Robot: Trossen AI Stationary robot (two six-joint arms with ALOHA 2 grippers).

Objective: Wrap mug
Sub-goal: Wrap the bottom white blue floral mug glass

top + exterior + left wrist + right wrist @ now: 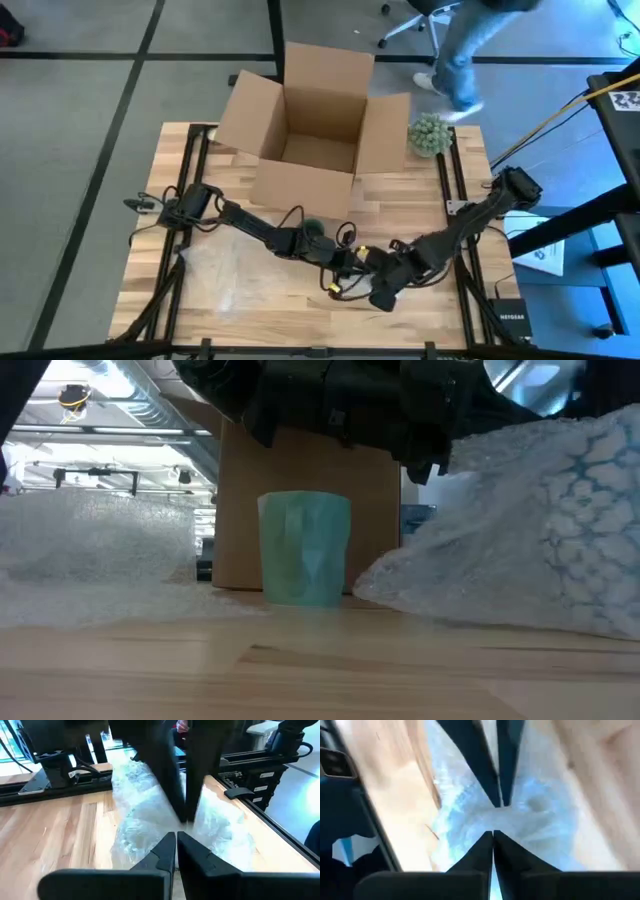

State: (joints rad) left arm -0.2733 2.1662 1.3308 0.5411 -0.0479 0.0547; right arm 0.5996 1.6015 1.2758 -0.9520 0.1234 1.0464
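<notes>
Both jaws pinch bubble wrap nr mug; "NETGEAR" box

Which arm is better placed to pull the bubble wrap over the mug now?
Probably the right. The right hand is shut on the bubble wrap, which stands raised beside the mug on that side. The left hand seems to grip it there too, but its arm lies close past the mug.
</notes>
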